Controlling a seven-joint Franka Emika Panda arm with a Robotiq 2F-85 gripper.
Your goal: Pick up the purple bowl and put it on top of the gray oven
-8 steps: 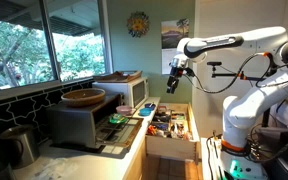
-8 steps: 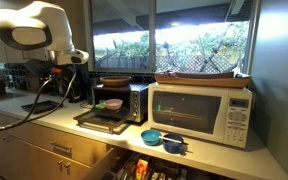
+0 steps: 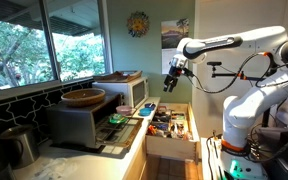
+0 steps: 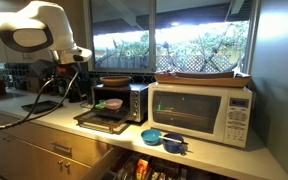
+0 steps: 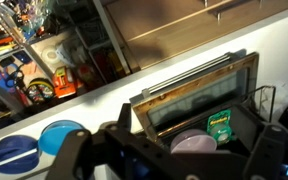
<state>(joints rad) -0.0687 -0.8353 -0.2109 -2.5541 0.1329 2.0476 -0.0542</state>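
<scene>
The purple bowl (image 5: 192,143) sits inside the gray oven (image 4: 122,100), just behind its open, dropped glass door (image 5: 189,92). It also shows as a small pink shape in an exterior view (image 4: 112,103). A green tape roll (image 5: 220,125) lies beside it in the oven. My gripper (image 5: 174,166) is open and empty. It hangs in the air away from the counter (image 3: 173,79) and apart from the bowl and the oven (image 3: 76,122).
A large wooden bowl (image 4: 114,81) rests on the oven's top. A white microwave (image 4: 202,110) with a tray on top stands beside the oven. Two blue dishes (image 4: 162,139) lie on the counter. An open drawer (image 3: 170,126) full of utensils juts out below.
</scene>
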